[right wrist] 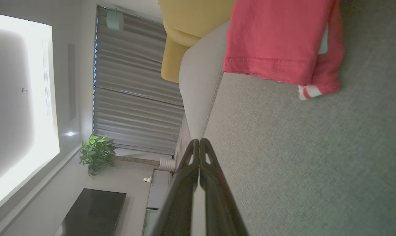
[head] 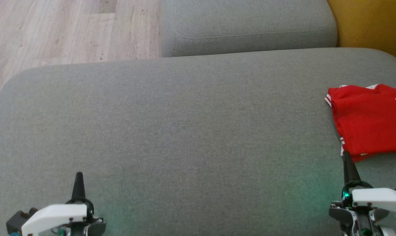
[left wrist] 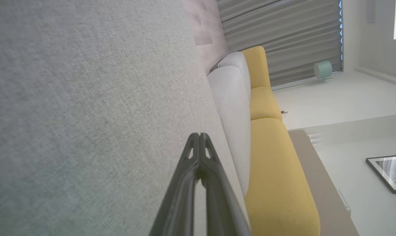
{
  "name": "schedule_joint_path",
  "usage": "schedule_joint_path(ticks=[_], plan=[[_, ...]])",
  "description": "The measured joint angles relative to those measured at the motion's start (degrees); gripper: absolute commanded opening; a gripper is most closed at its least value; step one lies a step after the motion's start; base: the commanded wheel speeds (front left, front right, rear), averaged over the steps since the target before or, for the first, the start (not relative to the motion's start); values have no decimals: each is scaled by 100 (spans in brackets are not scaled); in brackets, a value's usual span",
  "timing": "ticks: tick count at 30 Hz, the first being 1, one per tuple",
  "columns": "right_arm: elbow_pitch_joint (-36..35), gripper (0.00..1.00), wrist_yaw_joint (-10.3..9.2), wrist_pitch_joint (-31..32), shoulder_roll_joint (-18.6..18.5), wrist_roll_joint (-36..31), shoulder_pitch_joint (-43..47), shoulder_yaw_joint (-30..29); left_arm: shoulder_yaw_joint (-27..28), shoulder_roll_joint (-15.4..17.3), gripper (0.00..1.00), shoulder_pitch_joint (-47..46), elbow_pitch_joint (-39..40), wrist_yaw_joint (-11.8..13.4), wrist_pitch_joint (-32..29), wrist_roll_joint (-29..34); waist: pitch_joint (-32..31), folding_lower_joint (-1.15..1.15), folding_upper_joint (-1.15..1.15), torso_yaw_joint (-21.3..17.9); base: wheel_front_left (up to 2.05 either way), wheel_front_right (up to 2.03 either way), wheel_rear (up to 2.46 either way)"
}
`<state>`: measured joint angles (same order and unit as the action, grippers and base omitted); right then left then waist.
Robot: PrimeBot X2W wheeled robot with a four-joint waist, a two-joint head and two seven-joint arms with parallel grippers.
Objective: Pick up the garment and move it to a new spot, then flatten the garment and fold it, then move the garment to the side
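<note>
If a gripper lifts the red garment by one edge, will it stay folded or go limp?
Probably limp: the garment is thin cloth in soft layers, which would likely fall open. On the woven cushion it may bunch, not slide.

Free passage across the centre and left of the grey seat cushion (head: 184, 131). Obstacles: folded red garment (head: 368, 121) at right edge, back cushion (head: 247, 29) beyond.

The left gripper (head: 78, 178) sits lower left, jaws pressed together, pointing forward. The right gripper (head: 347, 162), lower right, is likewise closed.
</note>
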<state>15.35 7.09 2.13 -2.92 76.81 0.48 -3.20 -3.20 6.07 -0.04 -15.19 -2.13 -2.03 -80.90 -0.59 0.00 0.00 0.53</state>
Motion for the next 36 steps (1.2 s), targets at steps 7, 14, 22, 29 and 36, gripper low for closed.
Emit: schedule_joint_path(ticks=[7, 14, 22, 29, 36], plan=[[15, 0, 0, 65, -2, 437, -133, -85, 187, -111, 0, -90, -13, -145, -114, -301, 21, 0, 0, -14, 0, 0, 0], [19, 0, 0, 141, -4, 873, -230, -134, 374, -163, 0, -122, -33, -269, -202, -613, 42, 0, 0, -29, 0, 0, 0], [27, 0, 0, 202, -5, 1388, -242, -222, 600, -288, 0, -252, -42, -402, -332, -958, 67, 0, 0, -46, 0, 0, 0], [42, 0, 0, 252, -5, 1642, -390, -271, 720, -319, 0, -337, -49, -497, -402, -1138, 77, 0, 0, -53, 0, 0, 0], [43, 0, 0, 253, -5, 1642, -389, -280, 721, -321, 0, -338, -49, -497, -402, -1138, 77, 0, 0, -53, 0, 0, 0]])
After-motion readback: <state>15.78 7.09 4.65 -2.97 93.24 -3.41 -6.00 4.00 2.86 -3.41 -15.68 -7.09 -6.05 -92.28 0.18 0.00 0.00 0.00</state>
